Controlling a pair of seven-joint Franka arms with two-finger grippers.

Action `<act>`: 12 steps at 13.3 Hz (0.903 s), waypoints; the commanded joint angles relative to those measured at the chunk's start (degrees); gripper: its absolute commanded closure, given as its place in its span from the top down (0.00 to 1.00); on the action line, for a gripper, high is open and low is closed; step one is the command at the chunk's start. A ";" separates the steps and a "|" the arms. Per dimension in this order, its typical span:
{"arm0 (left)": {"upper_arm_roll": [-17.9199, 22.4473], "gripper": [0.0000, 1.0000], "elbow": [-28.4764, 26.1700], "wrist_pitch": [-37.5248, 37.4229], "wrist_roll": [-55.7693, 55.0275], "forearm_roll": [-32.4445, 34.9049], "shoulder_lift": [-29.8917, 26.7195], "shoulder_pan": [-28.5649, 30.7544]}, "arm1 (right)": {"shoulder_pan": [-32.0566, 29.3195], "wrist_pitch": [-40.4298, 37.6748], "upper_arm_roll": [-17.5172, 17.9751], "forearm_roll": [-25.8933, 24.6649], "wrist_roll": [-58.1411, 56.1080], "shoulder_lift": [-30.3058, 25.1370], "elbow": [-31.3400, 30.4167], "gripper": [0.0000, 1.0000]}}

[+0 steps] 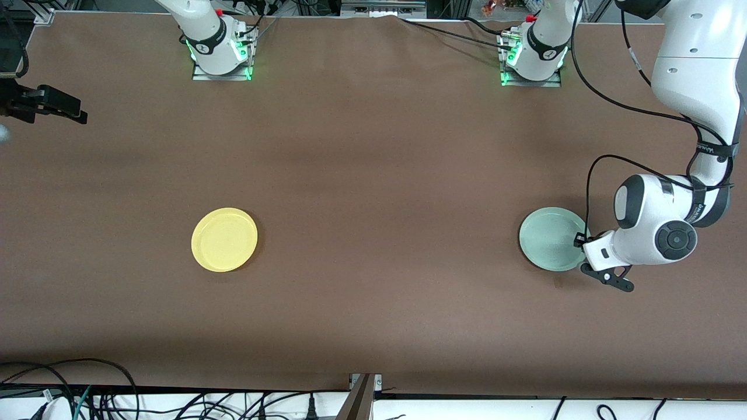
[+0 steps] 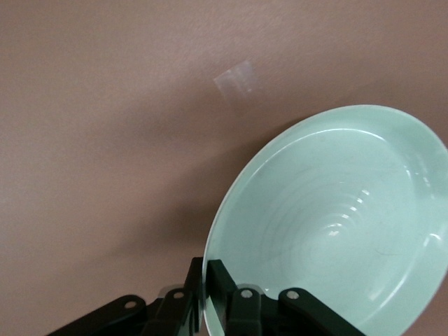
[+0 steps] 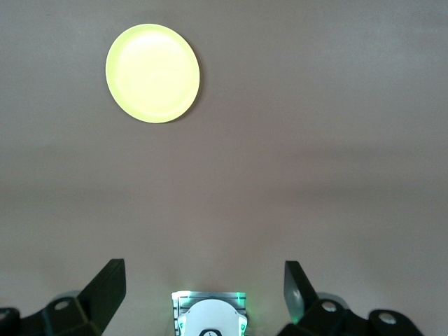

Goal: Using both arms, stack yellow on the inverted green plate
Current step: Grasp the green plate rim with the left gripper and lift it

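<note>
Left gripper [image 2: 204, 304] clamped on green plate [image 1: 550, 238] rim, plate right-side up; right gripper [image 3: 203, 290] wide apart, empty, waiting high above table [image 1: 373, 175]; yellow plate [image 1: 224, 239] lies alone

A brown matte table [image 1: 373, 175] fills the room's middle, evenly lit; black cables [image 1: 117, 402] tangle along a white ledge [image 1: 525, 408] at its near edge.

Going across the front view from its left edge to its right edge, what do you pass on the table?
Right gripper, open at the table's edge → yellow plate → green plate → left gripper, shut on the green plate's rim.
</note>
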 commanded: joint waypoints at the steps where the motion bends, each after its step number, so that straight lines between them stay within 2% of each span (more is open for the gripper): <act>1: -0.07 0.00 3.45 -7.00 0.07 1.94 -1.99 -2.89 | -0.24 0.15 0.08 0.23 0.09 -0.24 -0.18 1.00; 3: 0.63 0.00 6.26 -14.27 -0.89 2.82 -3.75 -7.89 | -0.24 0.15 0.08 0.23 0.09 -0.16 -0.18 1.00; 8: 0.46 0.00 16.72 -32.48 -12.82 8.18 -3.85 -19.14 | -0.24 0.15 0.17 0.23 0.09 -0.15 -0.18 1.00; 12: 0.72 0.00 17.96 -39.96 -30.56 13.80 -3.85 -31.18 | -0.41 0.24 0.08 -0.03 0.00 0.11 -0.10 1.00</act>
